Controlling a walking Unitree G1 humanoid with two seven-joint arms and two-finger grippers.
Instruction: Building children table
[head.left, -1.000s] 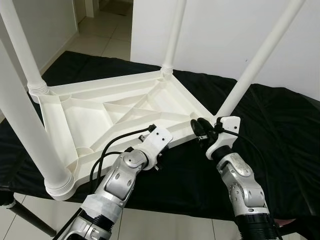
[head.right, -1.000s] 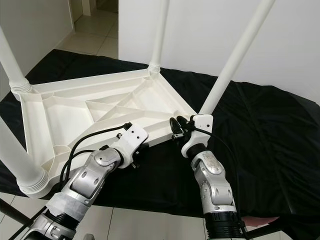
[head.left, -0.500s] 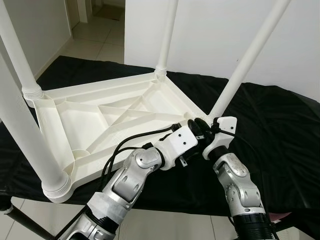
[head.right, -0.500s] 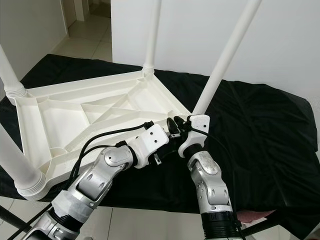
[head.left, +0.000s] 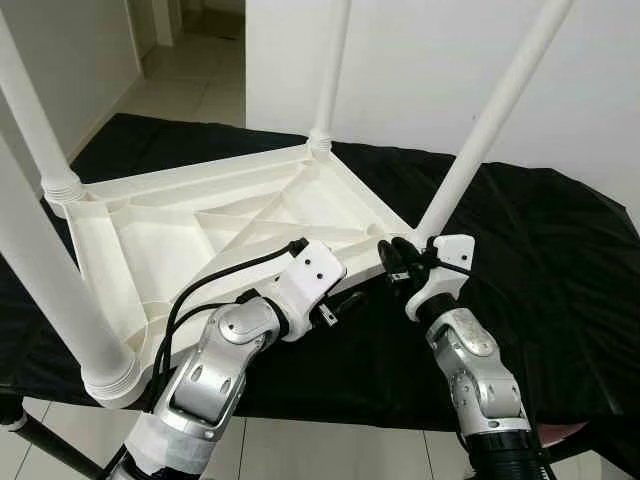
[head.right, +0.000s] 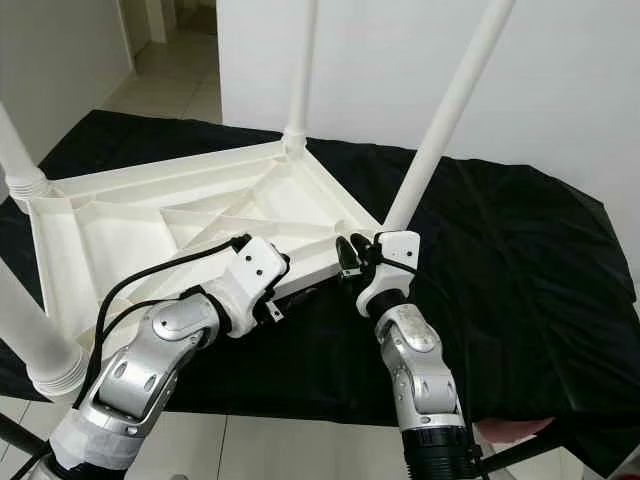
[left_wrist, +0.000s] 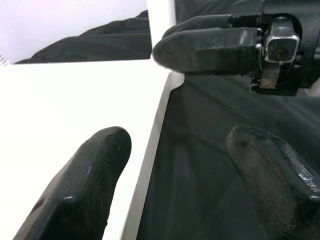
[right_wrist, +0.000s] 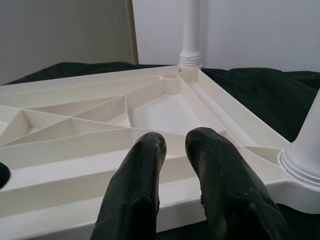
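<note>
Left eye view: the white plastic children's table (head.left: 200, 225) lies upside down across the left and centre of the frame on a black cloth (head.left: 540, 260), ribbed underside up, its white legs (head.left: 495, 115) rising out of the top edge. The left gripper (head.left: 345, 300) sits low in the centre at the table's near edge, the right gripper (head.left: 393, 258) just right of it, by the corner where the right-hand leg stands. Right eye view: same scene, the table (head.right: 150, 215) spread over the left half, pale floor tiles (head.right: 175, 75) in the upper left, a white wall (head.right: 620, 90) along the upper right. Left wrist view: the left gripper (left_wrist: 180, 165) is spread wide, one finger over the white table edge (left_wrist: 75, 100), the other over black cloth, and the right gripper's fingers (left_wrist: 210, 47) cross the top of the frame, in front of the table's corner. Right wrist view: the right gripper (right_wrist: 175, 150) shows narrow, its two fingers nearly together with a thin gap, hovering at the table's near rim (right_wrist: 75, 200) at lower centre, a leg base (right_wrist: 305, 160) at the right edge.
</note>
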